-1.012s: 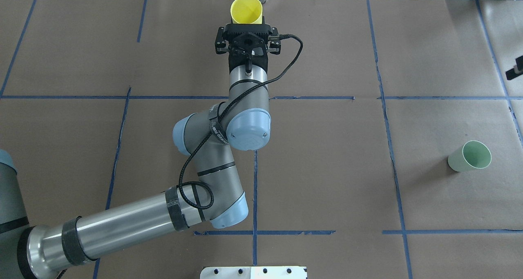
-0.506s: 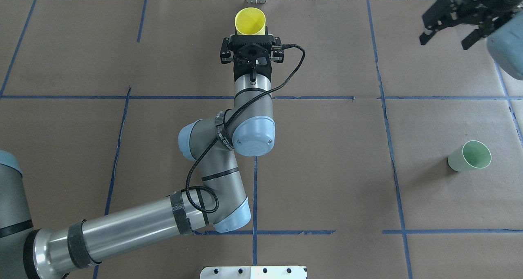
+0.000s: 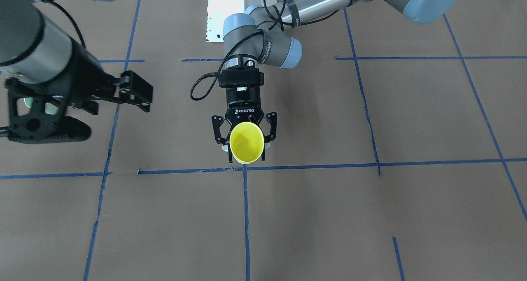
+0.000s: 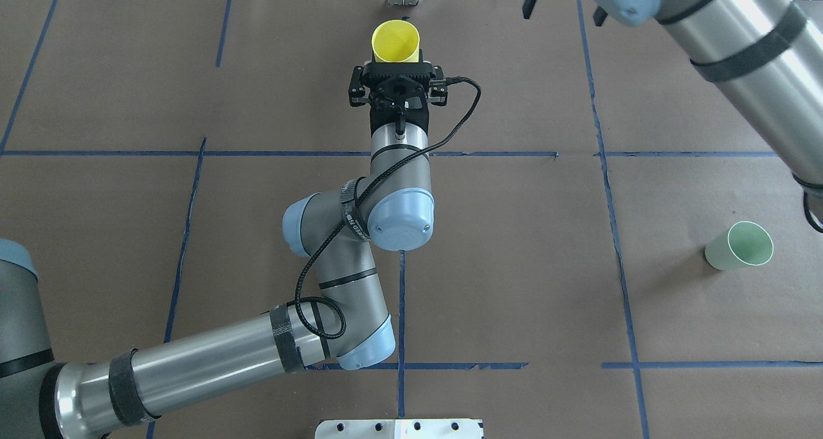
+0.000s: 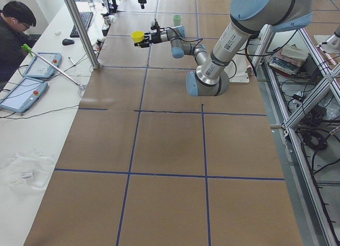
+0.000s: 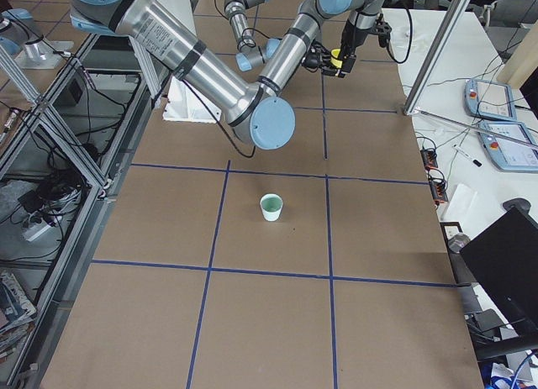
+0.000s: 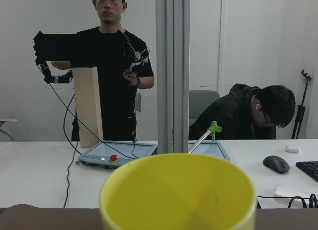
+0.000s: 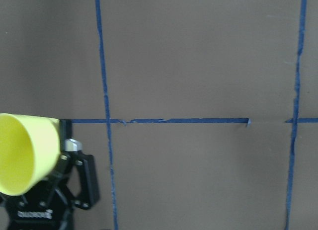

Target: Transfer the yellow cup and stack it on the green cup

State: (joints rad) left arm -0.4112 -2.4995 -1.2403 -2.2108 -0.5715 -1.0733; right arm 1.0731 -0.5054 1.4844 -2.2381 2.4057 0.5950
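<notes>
My left gripper (image 4: 396,63) is shut on the yellow cup (image 4: 395,40) and holds it upright above the table's far middle, mouth facing up. The cup also shows in the front view (image 3: 246,142), the left wrist view (image 7: 179,195) and the right wrist view (image 8: 25,153). The green cup (image 4: 739,246) stands upright on the table at the right, apart from both arms, and shows in the right side view (image 6: 271,207). My right gripper (image 3: 80,108) hangs open and empty in the air to the right of the yellow cup. In the overhead view it is mostly cut off at the top edge.
Brown paper with blue tape lines (image 4: 402,297) covers the table. A white base plate (image 4: 398,428) sits at the near edge. A metal post (image 5: 79,28), teach pendants (image 5: 24,92) and operators (image 7: 109,66) are beyond the far edge.
The right arm has swung in from the upper right towards the middle, its gripper now nearer the yellow cup. The left gripper with the cup has shifted slightly right.
</notes>
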